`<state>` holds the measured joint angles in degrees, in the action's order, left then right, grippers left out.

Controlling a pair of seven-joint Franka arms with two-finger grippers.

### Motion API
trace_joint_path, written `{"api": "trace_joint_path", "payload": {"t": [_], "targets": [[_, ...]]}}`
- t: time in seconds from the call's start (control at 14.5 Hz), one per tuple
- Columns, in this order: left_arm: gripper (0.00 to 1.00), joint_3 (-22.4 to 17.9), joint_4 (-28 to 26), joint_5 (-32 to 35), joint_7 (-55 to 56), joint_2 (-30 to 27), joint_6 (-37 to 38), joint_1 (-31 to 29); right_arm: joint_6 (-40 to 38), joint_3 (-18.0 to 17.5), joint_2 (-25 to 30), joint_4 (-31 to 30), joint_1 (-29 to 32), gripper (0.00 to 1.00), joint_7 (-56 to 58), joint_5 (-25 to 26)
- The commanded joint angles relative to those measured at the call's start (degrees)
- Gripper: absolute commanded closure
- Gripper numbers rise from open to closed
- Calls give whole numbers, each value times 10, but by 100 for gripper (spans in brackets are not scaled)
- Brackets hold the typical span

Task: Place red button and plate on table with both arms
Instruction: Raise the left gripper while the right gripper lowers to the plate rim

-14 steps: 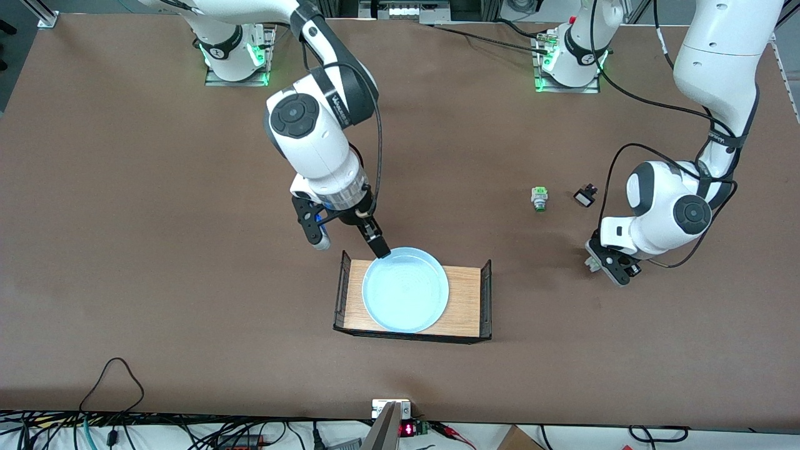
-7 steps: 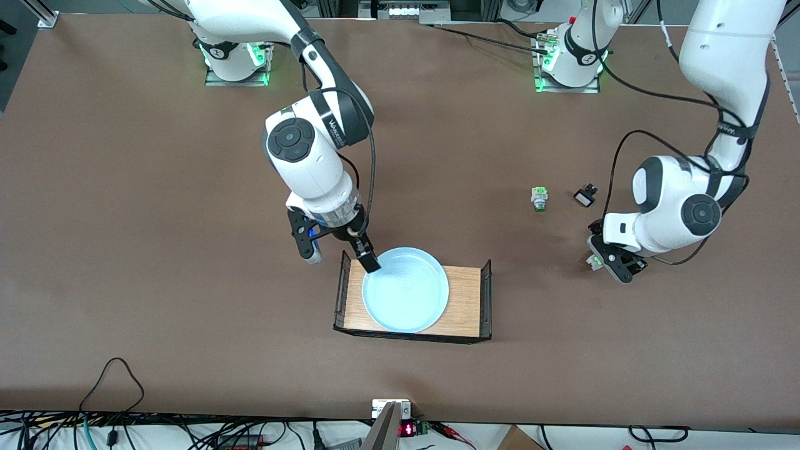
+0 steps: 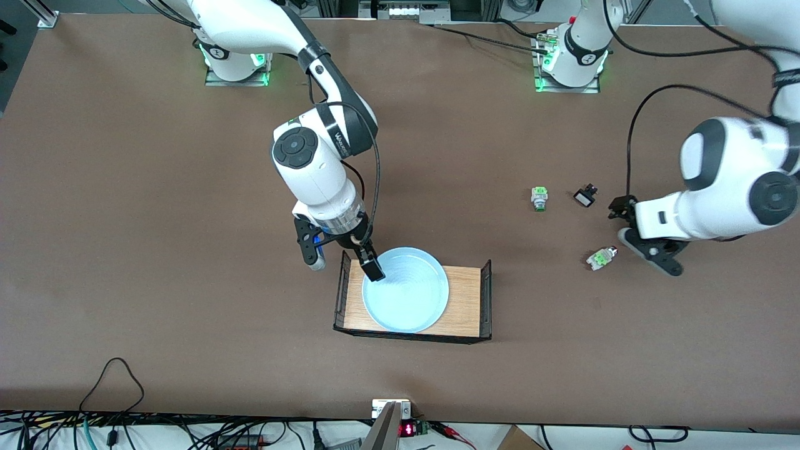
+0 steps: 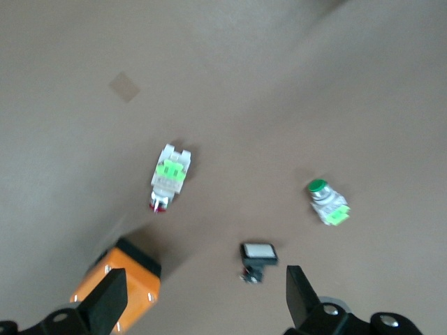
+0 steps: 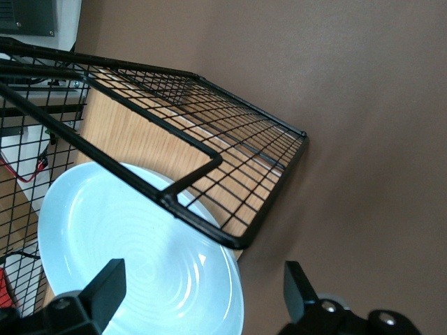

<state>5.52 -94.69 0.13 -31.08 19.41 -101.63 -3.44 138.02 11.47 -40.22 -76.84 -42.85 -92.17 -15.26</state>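
The red button (image 3: 601, 257) lies on its side on the brown table (image 3: 156, 187), free of any gripper; in the left wrist view (image 4: 167, 180) its red cap shows at one end. My left gripper (image 3: 634, 233) is open and empty in the air just beside the button, toward the left arm's end; its fingertips (image 4: 106, 306) stand wide apart. The pale blue plate (image 3: 406, 290) lies in the light-wood tray (image 3: 465, 300). My right gripper (image 3: 342, 257) is open, in the air well above the plate and tray. The right wrist view shows the plate (image 5: 140, 258).
A green-capped switch (image 3: 539, 198) and a small black switch (image 3: 584, 197) lie on the table farther from the front camera than the red button. The tray's black mesh end (image 5: 209, 139) stands beside the plate. An orange block (image 4: 122, 279) shows in the left wrist view.
My left gripper has let go of the red button, which now lies on the table, and has risen toward the left arm's end. My right gripper has come down slightly toward the plate.
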Motion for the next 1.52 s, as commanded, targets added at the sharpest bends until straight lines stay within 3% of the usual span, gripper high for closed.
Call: {"api": "trace_joint_path", "payload": {"t": [0.0, 0.14, 0.41, 0.62, 0.83, 0.97, 1.1, 1.31, 1.45], "targets": [[0, 0, 120, 16, 97, 9, 120, 31, 3, 0, -15, 19, 0, 0, -6, -12], [0, 1, 187, 64, 129, 9, 152, 47, 4, -1, -21, 19, 0, 0, -7, -13], [0, -2, 303, 57, 132, 53, 124, 46, 4, -1, -23, 19, -1, 0, -6, -15], [0, -4, 319, 38, 162, 58, 105, 48, 4, -1, -27, 19, -1, 3, -4, -15], [0, -3, 275, 37, 321, 21, 150, 40, 4, -1, -28, 18, -2, 7, -4, -16], [0, -2, 225, 35, 341, -18, 161, 39, 4, -2, -29, 18, -3, 14, -3, -16], [0, -3, 141, 25, 343, -73, 127, 35, 4, -2, -30, 18, -4, 25, -4, -16], [0, -3, -29, 16, 344, -185, 26, 19, 4, -2, -30, 18, -5, 37, -4, -16], [0, -3, -35, 13, 345, -192, 28, 15, 4, -2, -30, 18, -5, 44, -4, -16]]}}
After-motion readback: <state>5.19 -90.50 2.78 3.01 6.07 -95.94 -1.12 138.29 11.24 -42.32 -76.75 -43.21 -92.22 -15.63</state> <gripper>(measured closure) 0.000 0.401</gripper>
